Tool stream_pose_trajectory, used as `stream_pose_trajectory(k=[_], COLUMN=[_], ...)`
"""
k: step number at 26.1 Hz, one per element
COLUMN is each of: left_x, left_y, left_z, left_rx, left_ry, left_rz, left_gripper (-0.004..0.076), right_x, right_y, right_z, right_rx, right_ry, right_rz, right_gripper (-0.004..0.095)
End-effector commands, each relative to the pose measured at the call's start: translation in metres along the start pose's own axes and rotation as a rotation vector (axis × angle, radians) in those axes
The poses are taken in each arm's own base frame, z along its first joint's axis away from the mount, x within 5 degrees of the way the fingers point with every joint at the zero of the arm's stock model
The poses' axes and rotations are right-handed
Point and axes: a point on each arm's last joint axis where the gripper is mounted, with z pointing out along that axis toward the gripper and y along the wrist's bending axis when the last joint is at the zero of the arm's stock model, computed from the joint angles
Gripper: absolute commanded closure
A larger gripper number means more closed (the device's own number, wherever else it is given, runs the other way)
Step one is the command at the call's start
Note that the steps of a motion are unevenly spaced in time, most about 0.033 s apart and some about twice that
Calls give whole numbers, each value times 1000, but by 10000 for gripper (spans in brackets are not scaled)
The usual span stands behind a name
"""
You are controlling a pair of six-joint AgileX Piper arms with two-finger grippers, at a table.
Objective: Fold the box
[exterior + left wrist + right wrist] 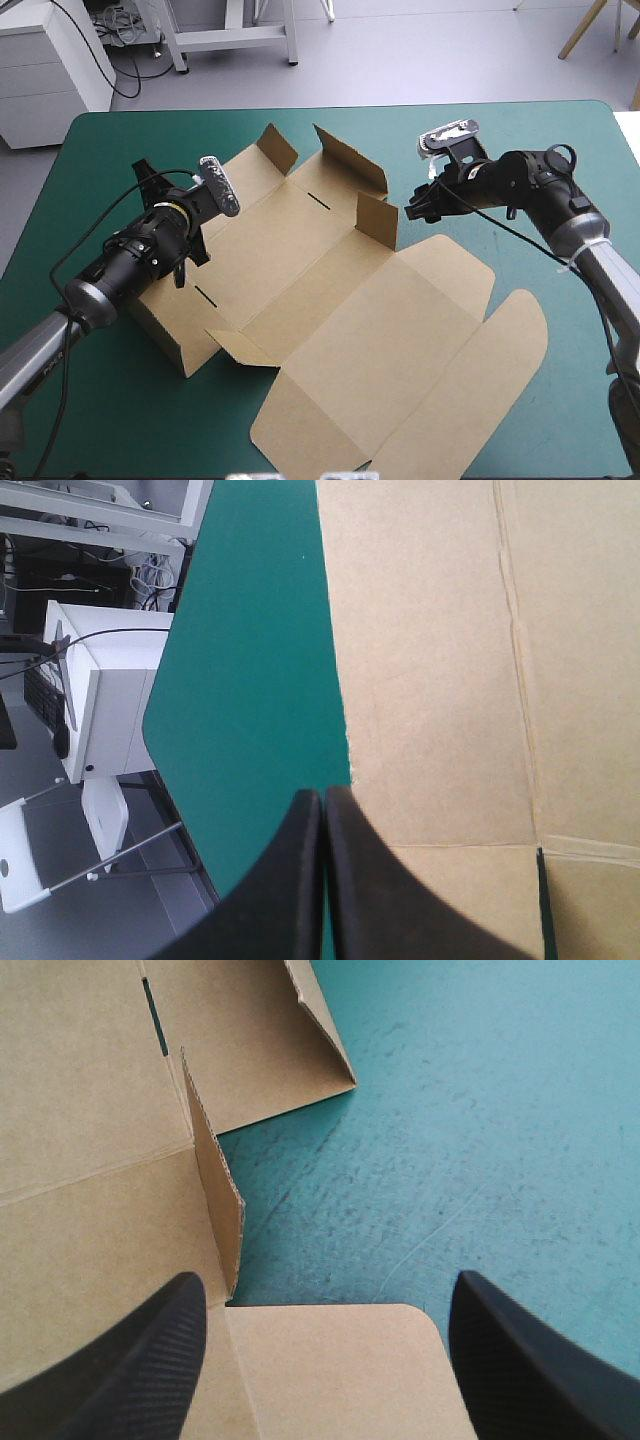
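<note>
The brown box [330, 300] lies as a cut sheet across the middle of the teal-green cover, its left wall and far flaps raised and its lid flat toward the front right. My left gripper [200, 215] is at the sheet's left edge. Its fingers are shut [323, 795], tips at the board's edge [450, 660], with teal-green cover beside them. My right gripper [412, 208] hovers open [328, 1280] just right of a raised side flap [215, 1190]. Under it are the cover and a rounded lid corner [340, 1370], with nothing between its fingers.
The table's rounded far-left corner [160, 720] lies ahead of my left gripper, and a white cabinet [50, 60] stands just beyond it. Another raised flap [350, 160] stands at the box's far side.
</note>
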Motion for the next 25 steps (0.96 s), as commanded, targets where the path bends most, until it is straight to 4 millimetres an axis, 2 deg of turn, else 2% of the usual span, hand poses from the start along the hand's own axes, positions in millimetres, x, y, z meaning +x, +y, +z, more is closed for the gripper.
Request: stream_pose_trajectory(k=[1,4,7,12,17,21,25], left_x=[-7,-7,-6,-6,-6,-5,-5], left_y=[15,15,15,15,15,15,15], left_z=[-16,-16,-16,-16,-16,-16,-16], left_rx=[-61,-61,-60,-60,-59,-58,-58], left_ry=[-75,-77,-67,-66,-61,-56,-56], left_rz=[-24,-24,-19,-21,-27,-29,-29], left_gripper=[734,734,734,734,734,734,734], right_x=[-13,-21,-39,-51,-67,-72,-73], right_y=[2,4,7,14,15,17,18], right_z=[-23,-36,-66,-104,-131,-138,-132], right_rx=[7,-9,-22,-56,-24,-41,-71], right_ry=[-83,-66,-67,-28,-131,-168,-164], right_rz=[-26,-75,-108,-147,-165,-164,-152], right_gripper=[288,288,288,287,288,288,288])
